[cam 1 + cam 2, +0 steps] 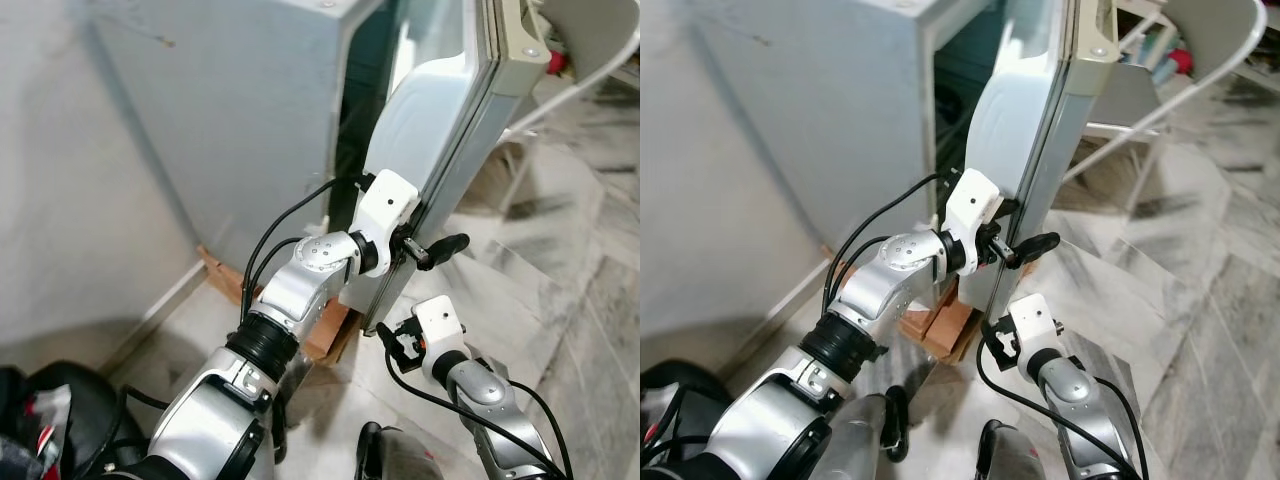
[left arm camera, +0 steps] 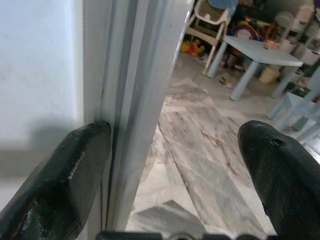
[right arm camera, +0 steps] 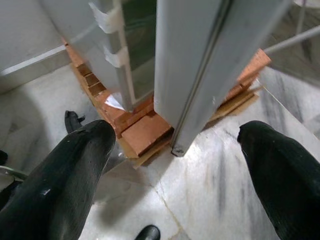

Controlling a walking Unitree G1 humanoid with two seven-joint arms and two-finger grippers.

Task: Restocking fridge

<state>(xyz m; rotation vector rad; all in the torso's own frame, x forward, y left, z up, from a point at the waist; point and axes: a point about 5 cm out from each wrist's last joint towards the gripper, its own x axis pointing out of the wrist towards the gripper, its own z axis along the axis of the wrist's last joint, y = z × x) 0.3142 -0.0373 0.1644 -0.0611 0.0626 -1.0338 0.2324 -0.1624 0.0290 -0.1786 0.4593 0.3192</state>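
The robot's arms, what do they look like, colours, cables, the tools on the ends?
Both arms are silver metal with rounded joints and a black ribbed collar near the left elbow. Each wrist ends in a white housing. Black cables loop from forearm to wrist on both. The left tool and the right tool each have two long black fingers, rounded and matte. No markings are readable.

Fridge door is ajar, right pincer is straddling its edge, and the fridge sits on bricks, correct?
Not quite: the left pincer straddles the fridge door edge, as the left eye view shows. The right pincer hangs open below. The door is ajar, and the bricks are there.
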